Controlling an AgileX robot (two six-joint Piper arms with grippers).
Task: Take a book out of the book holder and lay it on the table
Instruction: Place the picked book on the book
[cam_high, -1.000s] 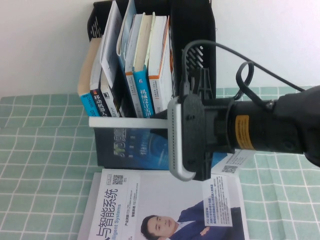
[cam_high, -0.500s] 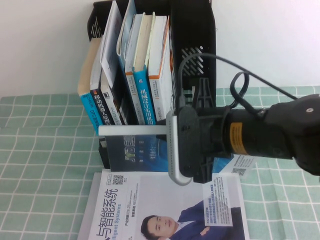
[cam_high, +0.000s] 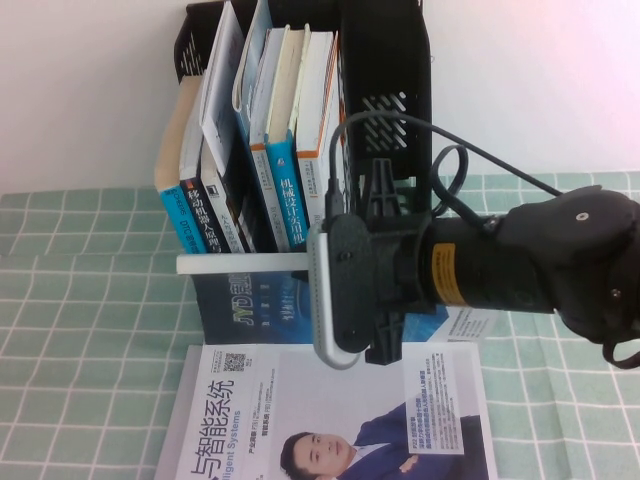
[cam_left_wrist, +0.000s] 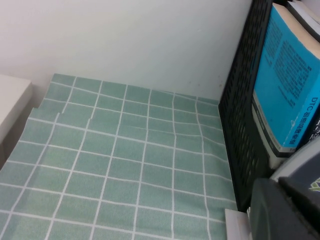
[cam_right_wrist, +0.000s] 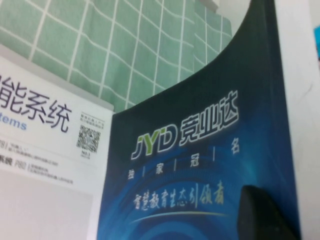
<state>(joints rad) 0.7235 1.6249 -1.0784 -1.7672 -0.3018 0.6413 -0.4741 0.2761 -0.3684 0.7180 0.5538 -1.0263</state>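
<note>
Jaws of the right gripper (cam_high: 300, 265) are clamped on the book (cam_high: 300, 305), holding it up in front of the book holder (cam_high: 385, 95), above the table (cam_high: 80, 330). One holder keeps about six books standing up, and one white magazine (cam_high: 330, 415) lies flat. Left gripper (cam_left_wrist: 285, 210) sits beside the holder; I cannot tell its jaws.

The right claw (cam_high: 375, 290) and the held book (cam_high: 250, 300) have shifted left.
</note>
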